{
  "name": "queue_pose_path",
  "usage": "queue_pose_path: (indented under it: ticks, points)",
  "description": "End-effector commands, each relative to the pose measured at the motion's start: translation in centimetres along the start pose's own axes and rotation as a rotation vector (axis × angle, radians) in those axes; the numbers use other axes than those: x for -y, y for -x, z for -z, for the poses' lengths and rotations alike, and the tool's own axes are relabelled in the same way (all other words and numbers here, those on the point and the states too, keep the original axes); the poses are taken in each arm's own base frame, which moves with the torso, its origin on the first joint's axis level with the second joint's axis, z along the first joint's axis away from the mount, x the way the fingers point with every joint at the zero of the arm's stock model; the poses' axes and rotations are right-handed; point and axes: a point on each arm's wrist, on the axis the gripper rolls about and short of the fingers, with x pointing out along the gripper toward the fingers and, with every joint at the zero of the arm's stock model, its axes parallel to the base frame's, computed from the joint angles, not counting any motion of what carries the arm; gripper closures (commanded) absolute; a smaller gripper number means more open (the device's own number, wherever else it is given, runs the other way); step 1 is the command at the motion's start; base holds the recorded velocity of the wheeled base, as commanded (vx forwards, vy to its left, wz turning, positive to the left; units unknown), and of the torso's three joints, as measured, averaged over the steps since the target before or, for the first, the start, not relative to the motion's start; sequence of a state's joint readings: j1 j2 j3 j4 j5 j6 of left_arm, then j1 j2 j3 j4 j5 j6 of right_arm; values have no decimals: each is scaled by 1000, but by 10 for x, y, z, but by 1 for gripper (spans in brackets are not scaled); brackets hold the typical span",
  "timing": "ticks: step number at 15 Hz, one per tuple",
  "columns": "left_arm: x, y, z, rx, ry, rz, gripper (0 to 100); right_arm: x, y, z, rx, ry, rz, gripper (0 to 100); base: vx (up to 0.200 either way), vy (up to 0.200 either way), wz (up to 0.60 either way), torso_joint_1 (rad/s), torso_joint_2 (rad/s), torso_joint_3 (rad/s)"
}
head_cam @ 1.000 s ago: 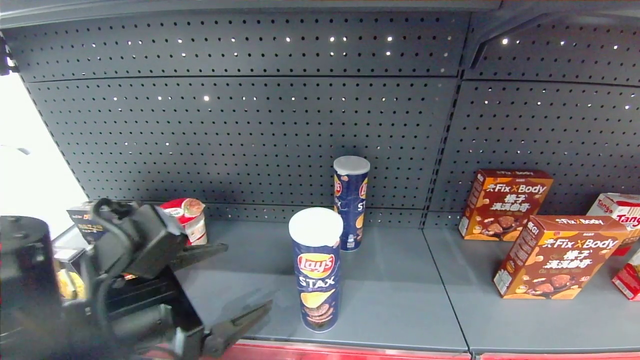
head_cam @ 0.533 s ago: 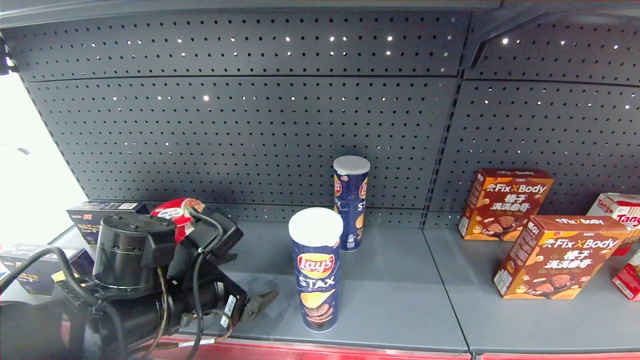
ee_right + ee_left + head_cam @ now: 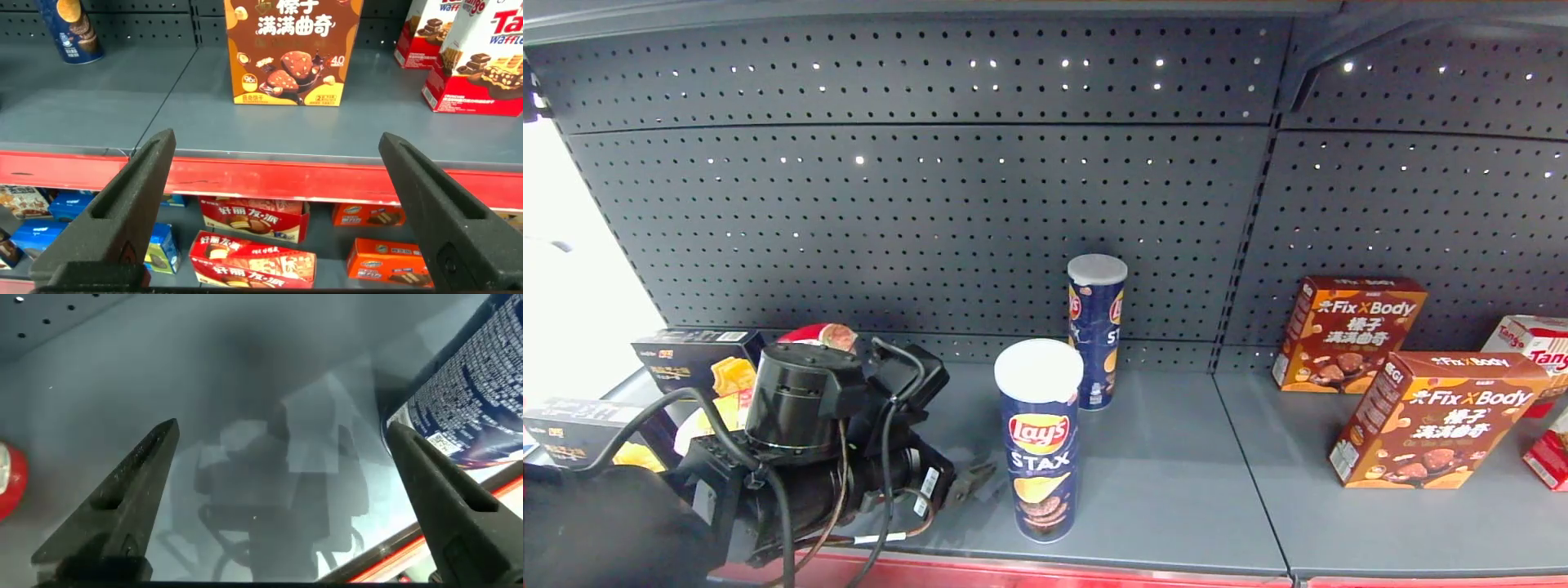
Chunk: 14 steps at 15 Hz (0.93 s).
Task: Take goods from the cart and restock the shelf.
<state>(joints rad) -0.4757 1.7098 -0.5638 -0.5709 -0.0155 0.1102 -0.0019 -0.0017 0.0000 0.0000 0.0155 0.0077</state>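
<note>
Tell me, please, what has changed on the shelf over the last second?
The left gripper has come down and moved along the shelf toward the front chip can, open and empty throughout. The front chip can, the rear chip can and the brown boxes stayed put.

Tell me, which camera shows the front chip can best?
The head view: the front chip can stands whole and upright, white lid on, near the shelf edge. The left wrist view catches a slice of its printed side beside the open jaws. The right wrist view shows a blue can, possibly the other one.
</note>
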Motion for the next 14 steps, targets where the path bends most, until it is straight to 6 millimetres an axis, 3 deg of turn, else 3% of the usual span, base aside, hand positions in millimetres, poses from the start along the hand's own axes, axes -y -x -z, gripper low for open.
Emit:
queue_pose_path:
  ticks: [1,11,14]
  points:
    - [2,-1,-2,4,-5,7,0,0,0,0,-2,0,0,0,0,0,0,0,0,0]
    - [17,-12,-18,38,-3,7,0,0,0,0,-2,0,0,0,0,0,0,0,0,0]
    - [20,-14,-13,18,-6,10,0,0,0,0,-2,0,0,0,0,0,0,0,0,0]
